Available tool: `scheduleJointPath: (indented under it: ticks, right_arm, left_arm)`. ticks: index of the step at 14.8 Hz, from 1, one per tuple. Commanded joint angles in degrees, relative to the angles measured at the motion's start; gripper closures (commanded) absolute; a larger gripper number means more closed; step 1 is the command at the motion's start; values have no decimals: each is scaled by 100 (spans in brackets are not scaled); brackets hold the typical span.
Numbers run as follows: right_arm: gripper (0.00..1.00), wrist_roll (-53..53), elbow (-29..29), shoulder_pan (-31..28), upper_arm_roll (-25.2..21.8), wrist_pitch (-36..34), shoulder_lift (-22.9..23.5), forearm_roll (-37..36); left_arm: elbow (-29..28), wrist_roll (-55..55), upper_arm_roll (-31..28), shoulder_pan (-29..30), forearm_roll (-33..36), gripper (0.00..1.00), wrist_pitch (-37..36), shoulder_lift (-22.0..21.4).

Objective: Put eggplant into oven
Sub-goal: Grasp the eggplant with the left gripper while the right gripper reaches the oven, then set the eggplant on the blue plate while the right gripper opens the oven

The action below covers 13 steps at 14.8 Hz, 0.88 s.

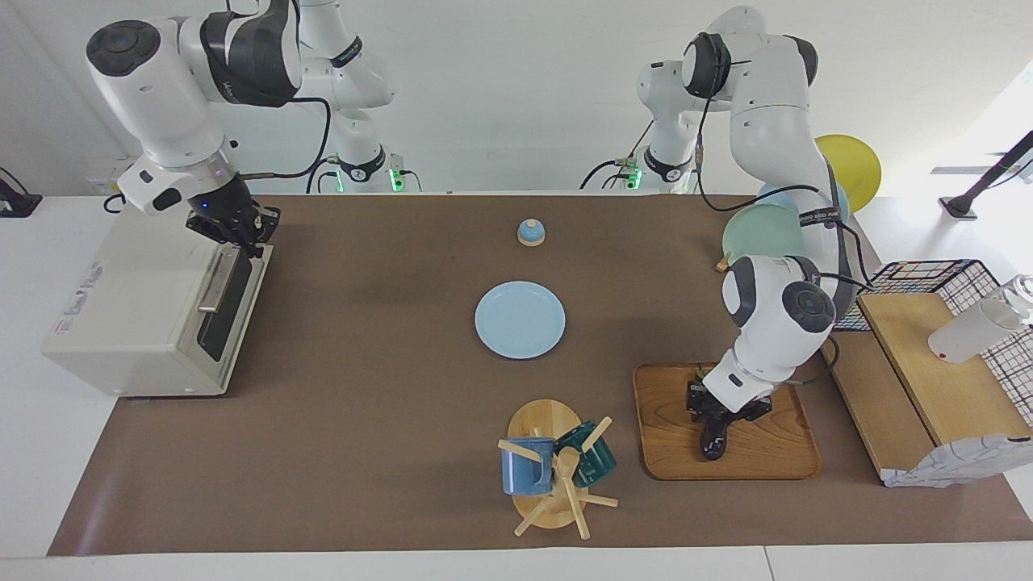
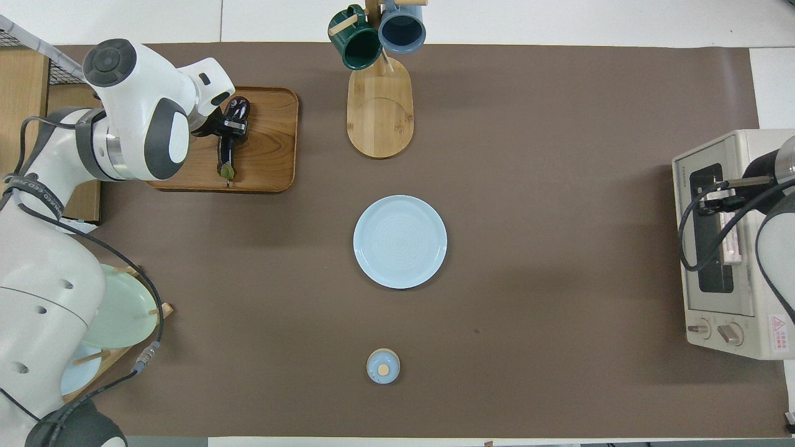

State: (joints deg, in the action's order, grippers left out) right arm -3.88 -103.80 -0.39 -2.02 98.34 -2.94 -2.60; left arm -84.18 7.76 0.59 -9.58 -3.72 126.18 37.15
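wall [image 1: 516,97]: plain white | table [image 1: 24,452]: white | mat [image 1: 387,387]: brown | light: bright, even
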Motion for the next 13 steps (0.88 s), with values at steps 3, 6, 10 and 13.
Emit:
scheduleJointPath:
  ticks: [3, 6, 10, 13]
  right_arm:
    - [100, 80, -281, -119, 35, 448, 82, -439]
    - [100, 71, -649, -320, 35, 851, 92, -715]
    - [100, 27, -809, -374, 35, 827, 101, -1110]
    - [100, 19, -949, -392, 35, 888, 101, -1154]
  left_arm:
    - [-2, 51, -24, 45, -189, 100, -145, -164]
    - [-308, -448, -24, 9, -550, 100, -855, -1014]
    - [-1555, -1362, -16, -542, -805, 100, -1148, -2359]
    - [-2110, -2425, -16, -1333, -840, 100, -1017, -2783]
